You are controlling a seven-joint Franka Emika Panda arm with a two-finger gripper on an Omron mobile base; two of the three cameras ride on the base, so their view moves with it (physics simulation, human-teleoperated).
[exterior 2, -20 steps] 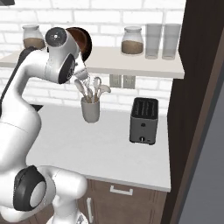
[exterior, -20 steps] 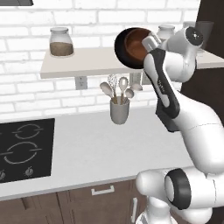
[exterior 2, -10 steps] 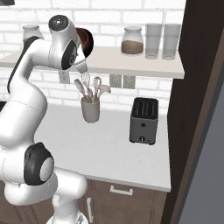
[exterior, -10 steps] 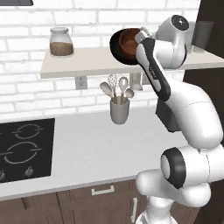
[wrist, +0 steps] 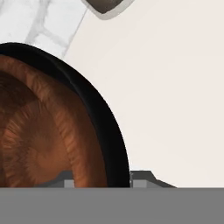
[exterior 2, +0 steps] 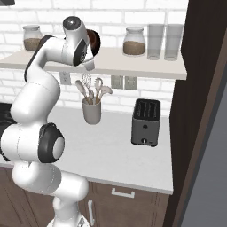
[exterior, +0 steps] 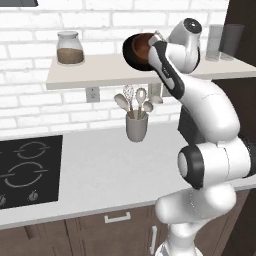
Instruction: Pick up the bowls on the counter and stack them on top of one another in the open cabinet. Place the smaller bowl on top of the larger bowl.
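Hand view, nearest first: a single bowl [wrist: 39, 140], brown grain ringed by a thick black rim, pressed up against the lens. Two small grey finger tips poking up at the bottom, one on the brown inside, one just outside the black rim, so the pincer [wrist: 99, 178] seemingly clamped over the rim; cannot tell for sure, contact line hidden by the grey band. Beyond the rim, pale slab of the open cabinet [wrist: 175, 87], then white brick and the foot of a jar [wrist: 105, 5].

Left base view: bowl held tilted, mouth facing sideways toward the camera, at the front edge of the open cabinet [exterior: 100, 72] rather than resting flat on it; brown inside visible. Judged glossy and rigid, hence slippery at a thin rim pinch, likely to chip if dropped; best taken at the rim, wall between the fingers.

Arm reared up from the base, elbow bent, wrist raised to shelf height, hand turned toward the wall. Below, utensil holder [exterior: 136, 126] on the bench [exterior: 100, 165], cooktop [exterior: 27, 170] off to the side. Right base view: toaster [exterior 2: 145, 122], two glasses [exterior 2: 164, 41] on the shelf
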